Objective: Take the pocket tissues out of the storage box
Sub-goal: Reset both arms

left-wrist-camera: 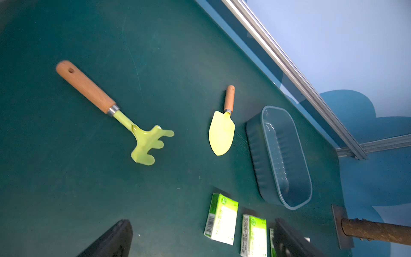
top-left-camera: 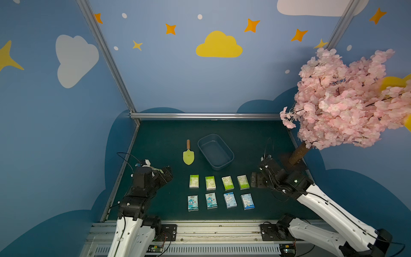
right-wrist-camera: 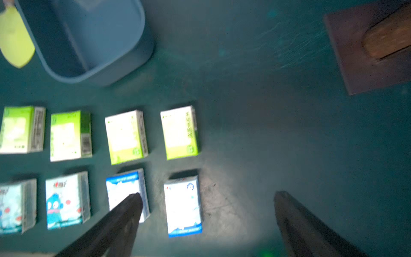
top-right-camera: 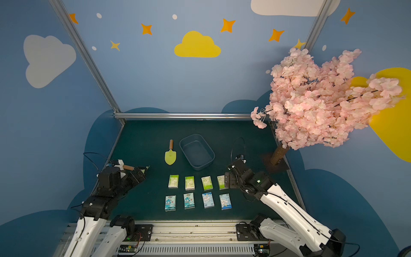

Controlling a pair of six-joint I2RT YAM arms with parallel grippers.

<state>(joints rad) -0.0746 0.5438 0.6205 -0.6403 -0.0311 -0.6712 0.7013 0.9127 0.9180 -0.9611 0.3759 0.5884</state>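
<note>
**Top views:** storage box (top-left-camera: 214, 152) empty, long axis about 11-to-5. 8 pocket tissues (top-left-camera: 210, 183) lie on the desk (top-left-camera: 160, 200) at its 6 o'clock, in 2 rows of 4, each lengthwise 12-to-6. Your right gripper (top-left-camera: 253, 180), released, is just beside the end green pack (top-left-camera: 243, 182), at its 3 o'clock. Your left gripper (top-left-camera: 168, 173), released, stands well apart at 9 o'clock.

**Left wrist:** box (left-wrist-camera: 287, 160) bare inside; jaws spread, nothing held.

**Right wrist:** blurred. Jaws wide; a blue-white pack (right-wrist-camera: 183, 204) shows between them, ungripped.

**Judgement:** nothing left to lift; you only back away.

A yellow-green trowel (top-left-camera: 188, 154) and rake (left-wrist-camera: 114, 110) (both wooden-handled) lie apart on the green mat (top-left-camera: 160, 142).
</note>
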